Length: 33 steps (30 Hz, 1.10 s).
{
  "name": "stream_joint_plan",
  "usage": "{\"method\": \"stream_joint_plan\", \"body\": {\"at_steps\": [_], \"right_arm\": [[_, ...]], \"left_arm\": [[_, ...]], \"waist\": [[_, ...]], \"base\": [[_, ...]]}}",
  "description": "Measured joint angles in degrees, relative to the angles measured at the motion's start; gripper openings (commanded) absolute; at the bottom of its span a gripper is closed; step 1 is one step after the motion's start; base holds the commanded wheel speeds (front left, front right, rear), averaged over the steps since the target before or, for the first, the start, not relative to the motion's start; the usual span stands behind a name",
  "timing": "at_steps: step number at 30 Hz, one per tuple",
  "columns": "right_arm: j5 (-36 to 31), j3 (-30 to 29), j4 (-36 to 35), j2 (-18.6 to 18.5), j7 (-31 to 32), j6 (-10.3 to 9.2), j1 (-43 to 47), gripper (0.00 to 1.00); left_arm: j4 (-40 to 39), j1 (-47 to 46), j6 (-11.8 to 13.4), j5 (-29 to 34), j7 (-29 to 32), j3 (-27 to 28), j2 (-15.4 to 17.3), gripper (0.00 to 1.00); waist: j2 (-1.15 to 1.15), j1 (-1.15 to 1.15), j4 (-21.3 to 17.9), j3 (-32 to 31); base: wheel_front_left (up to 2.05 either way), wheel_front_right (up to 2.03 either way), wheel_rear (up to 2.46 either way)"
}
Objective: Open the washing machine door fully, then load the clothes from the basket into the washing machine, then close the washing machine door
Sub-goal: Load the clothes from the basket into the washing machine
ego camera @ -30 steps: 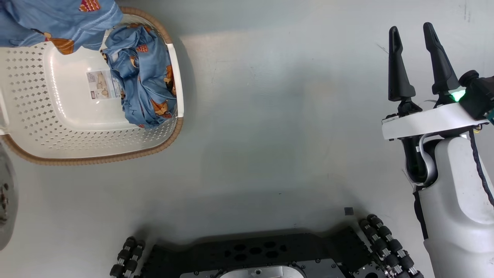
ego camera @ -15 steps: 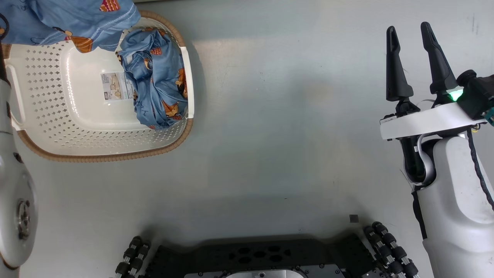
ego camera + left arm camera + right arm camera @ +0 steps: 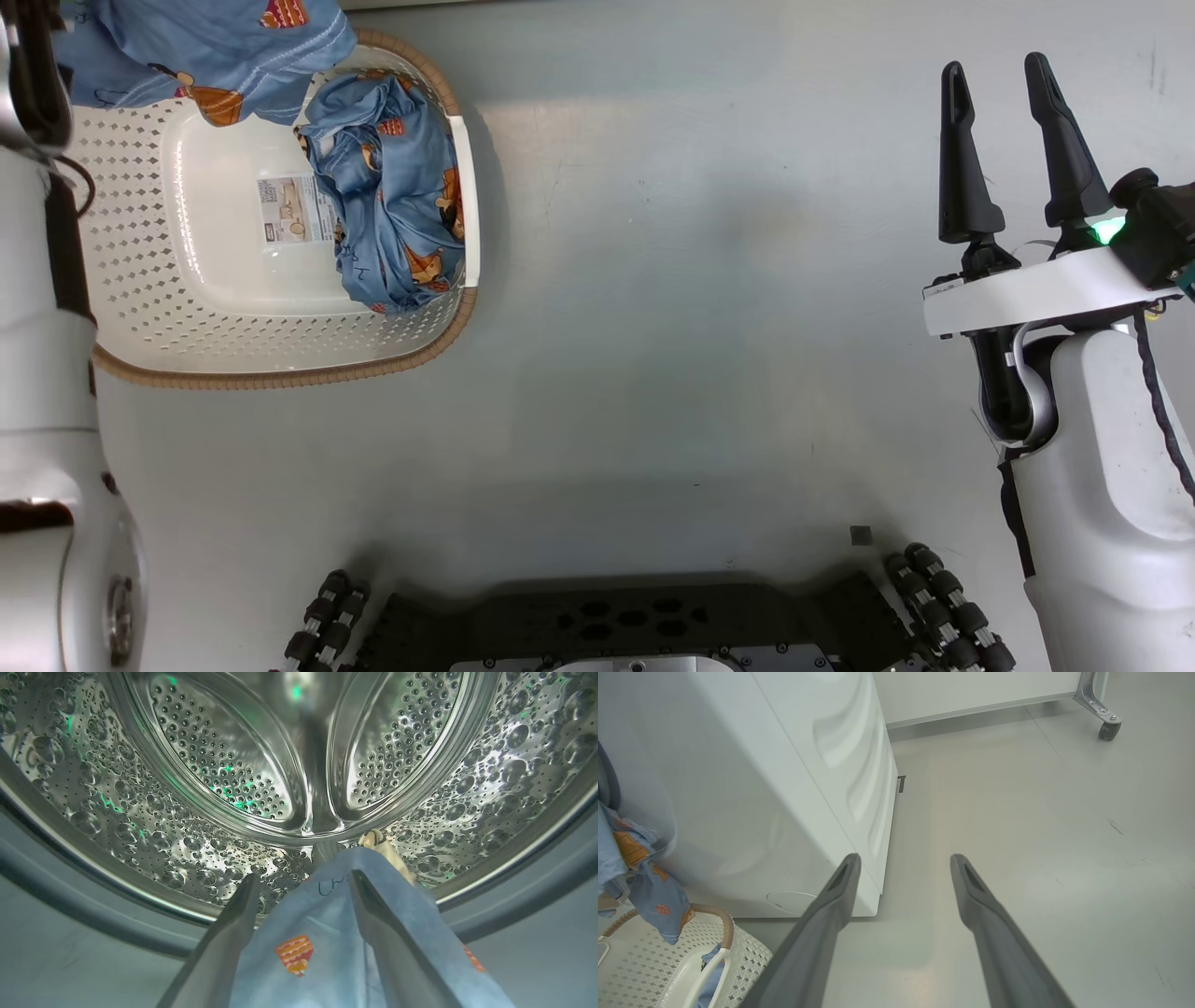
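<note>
The cream basket [image 3: 149, 280] stands on the floor at upper left, with a bunch of blue printed clothes [image 3: 397, 215] against its right wall. Another blue garment [image 3: 215, 47] hangs over the basket's far rim; the right wrist view shows this garment [image 3: 649, 891] trailing down the front of the white washing machine [image 3: 761, 788]. My left gripper [image 3: 303, 877] is inside the steel drum [image 3: 224, 765], open, with blue fabric [image 3: 322, 933] lying between its fingers and behind the right one. My right gripper [image 3: 994, 70] is open and holds nothing, off to the right over bare floor. The washing machine door is out of view.
My left forearm [image 3: 47, 392] runs up the left edge beside the basket. My wheeled base [image 3: 635, 625] lies along the bottom. The floor is grey between the basket and my right arm. A metal leg on a caster [image 3: 1104, 723] stands far behind the washer.
The head camera has turned, so the basket sits further right in the picture and my left forearm has come into it. The right gripper holds its place, open.
</note>
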Motion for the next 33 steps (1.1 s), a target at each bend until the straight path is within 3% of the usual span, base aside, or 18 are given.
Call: {"method": "stream_joint_plan", "body": {"at_steps": [9,12,33], "right_arm": [[0.0,0.07,0.05,0.0,0.0,0.0,0.01,1.0],[0.36,0.15,0.15,0.02,0.0,0.0,0.01,1.0],[0.62,0.69,0.25,-0.03,0.0,0.0,0.01,1.0]], "left_arm": [[-6.79,7.07,0.6,-0.18,-0.01,3.2,-0.7,1.0],[-9.58,10.87,0.97,-1.11,-0.01,5.08,-2.59,1.0],[-20.45,27.18,1.08,0.87,-0.01,7.33,-5.67,1.0]], "waist": [[0.0,0.0,0.14,-0.19],[0.0,0.0,0.14,-0.28],[0.0,0.0,-0.05,0.25]], "base": [[0.0,0.0,0.0],[0.0,0.0,0.0],[0.0,0.0,0.0]]}}
